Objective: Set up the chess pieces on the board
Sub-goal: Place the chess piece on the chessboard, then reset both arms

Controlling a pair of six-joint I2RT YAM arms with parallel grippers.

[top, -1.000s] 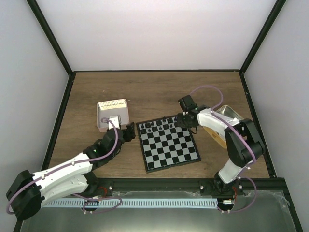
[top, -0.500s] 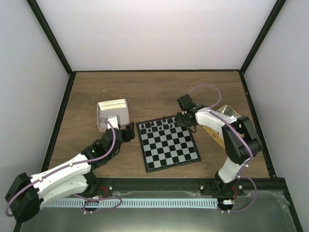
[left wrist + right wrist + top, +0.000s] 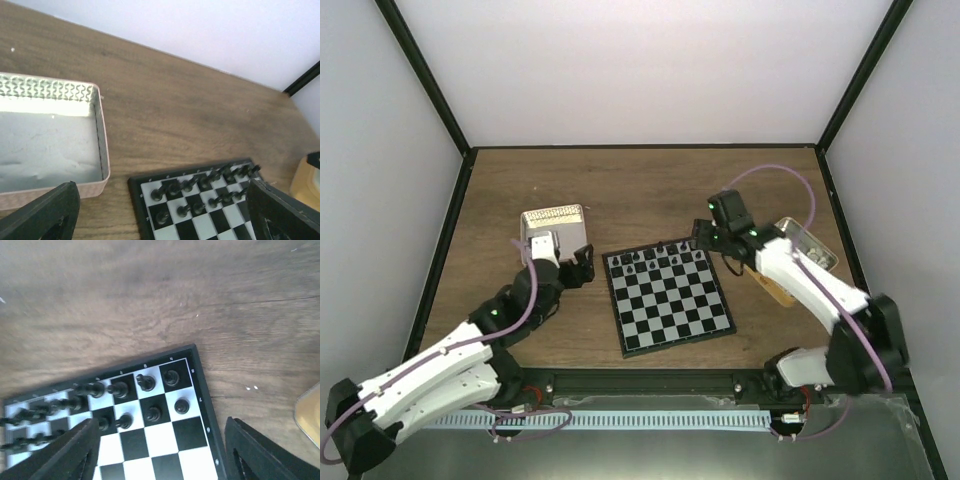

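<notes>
The step in hand looks like the black side: the black chess pieces (image 3: 660,259) stand in the two rows along the far edge of the board (image 3: 672,305), while its near rows carry nothing; by my reckoning the black ranks are nearly or wholly filled, though the right wrist view blurs toward the far left corner and a count cannot be trusted there.

The right gripper (image 3: 703,240) hangs over the far right corner of the board, jaws spread wide and nothing between them. The left gripper (image 3: 582,268) sits just beside the far left corner, between the pink-rimmed tray (image 3: 102,145) and the board, also spread wide and holding nothing.

Next comes a fetch, I judge: a pale piece for the near rows. None shows in any view; the tray's floor shows no piece in the left wrist view, and what lies in the tan tin (image 3: 817,245) at the right edge of the worktop (image 3: 640,190) cannot be made out. The reach must clear the standing figurines, which sit close together and would topple at a brush.

The board lies in the middle of the worktop, turned a little off square; black and pale grey checks inside a thin black border; the pieces are small, dark and upright, one to a square where they are sharp.
</notes>
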